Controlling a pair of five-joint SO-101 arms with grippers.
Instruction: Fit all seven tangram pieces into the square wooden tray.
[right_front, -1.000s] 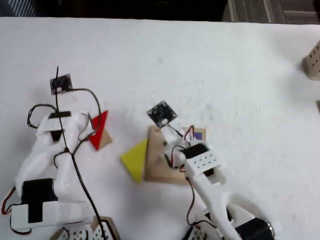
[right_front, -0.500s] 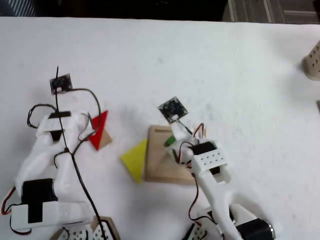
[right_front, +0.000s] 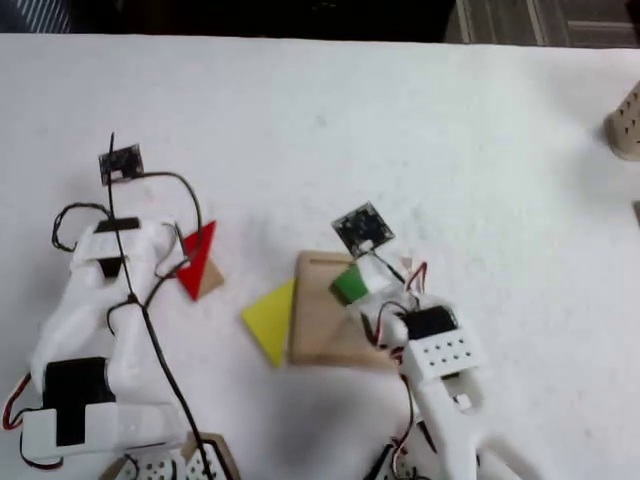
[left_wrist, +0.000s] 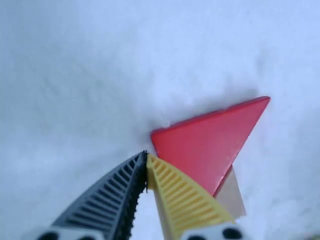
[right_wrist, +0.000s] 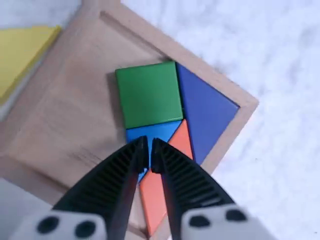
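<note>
From above, the tray (right_front: 318, 335) sits between the arms, with a green square (right_front: 349, 284) inside it. The right arm (right_front: 440, 345) hangs over its far-right part. A yellow triangle (right_front: 270, 318) lies against the tray's left edge. A red triangle (right_front: 198, 258) lies by the left arm (right_front: 105, 275).

At the left wrist, the left gripper (left_wrist: 146, 161) is closed and empty, its tips at the red triangle's near corner. The triangle's long edge runs away from the jaws. A tan piece (left_wrist: 233, 196) lies partly beneath it.

At the right wrist, the right gripper (right_wrist: 149, 145) is closed on nothing above a light blue piece (right_wrist: 161, 131). The green square, a dark blue triangle (right_wrist: 204, 116) and an orange piece (right_wrist: 161, 192) sit around that piece.

The red triangle is probably the left arm's to take.
</note>
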